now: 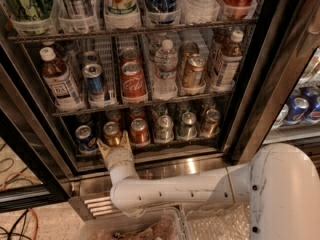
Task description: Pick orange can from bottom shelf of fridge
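1. Because the hand [114, 140] reaches in from below, its wrist covers the foot of the orange can [112, 131], so only the can's top and upper body show.
2. The hand is spread wide, one finger on each side of the can's lower part; whether the fingers [102, 147] press on the metal cannot be told.
3. The orange can stands at the front of the bottom shelf [172, 143] of the fridge [252, 84], second lane from the left.
4. Just left of it stands a blue can [86, 137], just right an orange-red can [139, 130]; both are close to the spread fingers.
5. Farther right on the same shelf stand two silver cans [163, 128] and a darker can [210, 122] whose label is too dim to read.
6. Behind the front row more cans sit in shadow and are hard to make out.
7. The white arm [175, 191] crosses the ribbed steel base panel [165, 168] and hides part of it.
8. On the tier above stand a brown bottle [59, 81], a red can [133, 79] and a water bottle [165, 69].
9. The top tier's bottles [120, 4] are cut off by the upper edge.
10. A clear tub [95, 226] at the near edge is cut off too.
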`<state>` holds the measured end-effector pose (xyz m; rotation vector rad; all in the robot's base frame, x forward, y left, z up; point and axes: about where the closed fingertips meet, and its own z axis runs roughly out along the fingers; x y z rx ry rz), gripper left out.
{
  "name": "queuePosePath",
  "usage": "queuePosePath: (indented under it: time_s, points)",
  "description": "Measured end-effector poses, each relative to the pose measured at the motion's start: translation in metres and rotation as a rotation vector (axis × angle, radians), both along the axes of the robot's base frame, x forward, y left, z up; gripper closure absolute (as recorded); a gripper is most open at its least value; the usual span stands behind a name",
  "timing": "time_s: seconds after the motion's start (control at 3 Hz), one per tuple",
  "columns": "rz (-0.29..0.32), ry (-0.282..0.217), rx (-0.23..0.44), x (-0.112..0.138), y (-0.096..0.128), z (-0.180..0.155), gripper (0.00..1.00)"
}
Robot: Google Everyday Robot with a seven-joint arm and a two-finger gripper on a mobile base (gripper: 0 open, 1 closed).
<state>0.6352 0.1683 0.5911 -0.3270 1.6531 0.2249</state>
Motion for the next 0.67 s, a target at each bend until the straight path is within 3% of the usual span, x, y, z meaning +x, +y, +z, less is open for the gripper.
queuePosePath:
  time_s: [0.67]
  points:
    - [-0.009,0.003,-0.002,0.0032,-0.0032,-0.0019,0.75]
